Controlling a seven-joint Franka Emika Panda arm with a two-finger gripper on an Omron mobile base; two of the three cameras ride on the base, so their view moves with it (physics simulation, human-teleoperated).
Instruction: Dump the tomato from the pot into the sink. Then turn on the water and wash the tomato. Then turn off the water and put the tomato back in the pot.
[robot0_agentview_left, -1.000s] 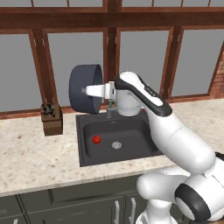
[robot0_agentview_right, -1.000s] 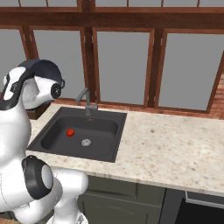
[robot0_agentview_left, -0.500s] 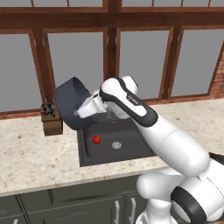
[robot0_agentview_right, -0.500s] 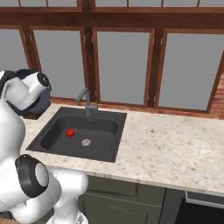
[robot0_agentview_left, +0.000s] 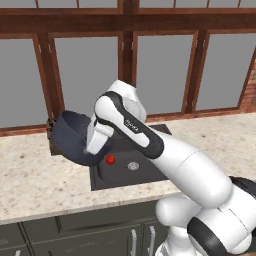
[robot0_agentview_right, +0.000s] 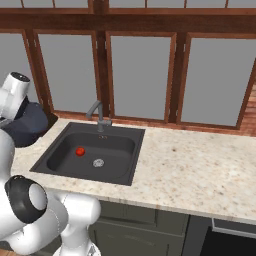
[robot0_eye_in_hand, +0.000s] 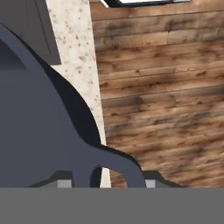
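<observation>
A bright red tomato lay in the matte black sink — beside it, speckled beige counter and the blue-grey pot.

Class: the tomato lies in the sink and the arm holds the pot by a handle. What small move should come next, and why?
Probably set the pot down on the counter left of the sink. The tomato is already dumped, and the jaws must be free to reach the tap.
</observation>
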